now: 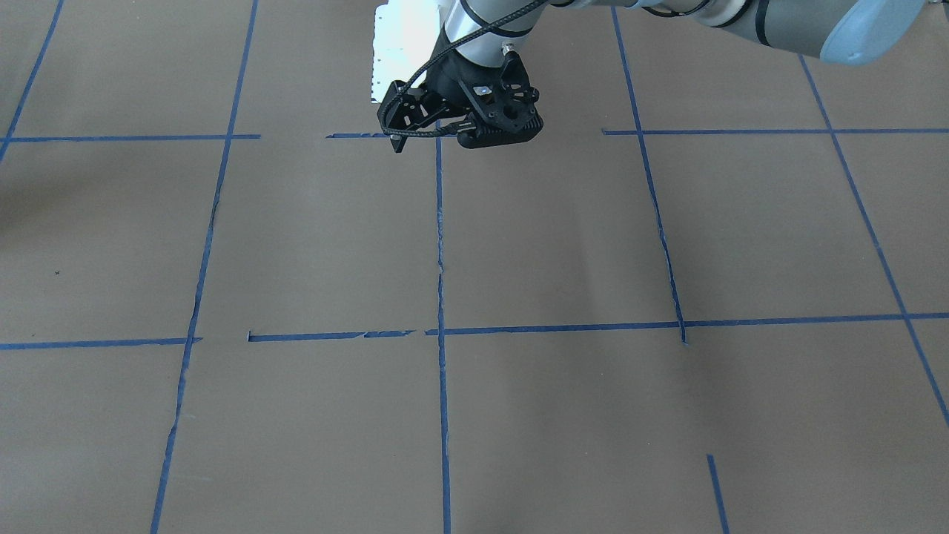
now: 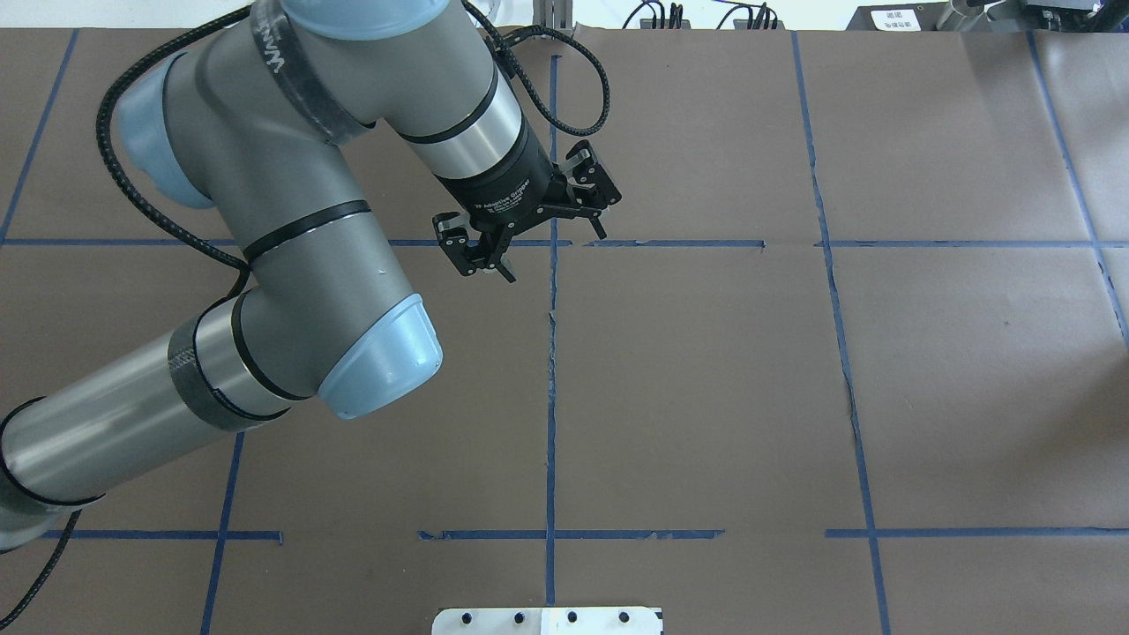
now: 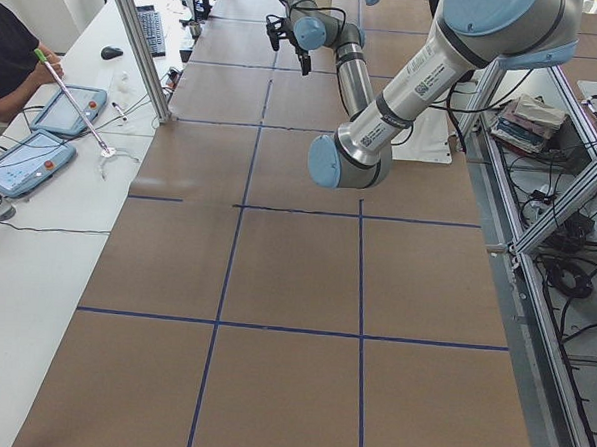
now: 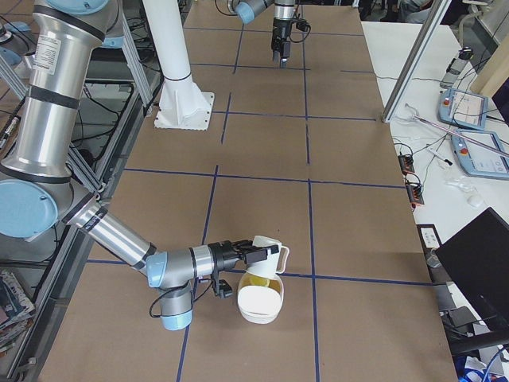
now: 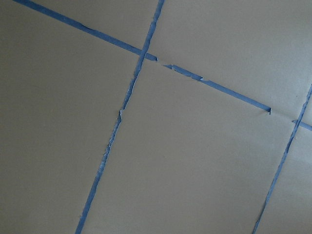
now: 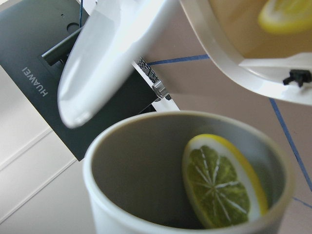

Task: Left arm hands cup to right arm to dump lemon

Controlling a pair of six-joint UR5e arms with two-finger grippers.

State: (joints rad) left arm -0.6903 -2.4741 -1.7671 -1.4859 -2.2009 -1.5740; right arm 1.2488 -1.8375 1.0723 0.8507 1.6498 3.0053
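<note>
In the exterior right view my right gripper [image 4: 248,255] is at the white cup [image 4: 269,253], which hangs tilted over a white bowl [image 4: 259,305]; it is shut on the cup. The right wrist view looks into the cup [image 6: 122,165]. A yellow-green lemon slice [image 6: 224,180] leans on its grey inner wall. The bowl holds a second slice [image 6: 285,14]. My left gripper [image 2: 554,253] is open and empty above the table's middle line. It also shows in the front view [image 1: 445,141] and far off in the exterior right view [image 4: 280,52].
A white base plate [image 2: 547,620] lies at the table's near edge by a white pillar [image 4: 171,56]. A dark monitor [image 4: 477,263] and tablets [image 4: 469,103] sit on the operators' bench. An operator [image 3: 7,58] sits at the bench.
</note>
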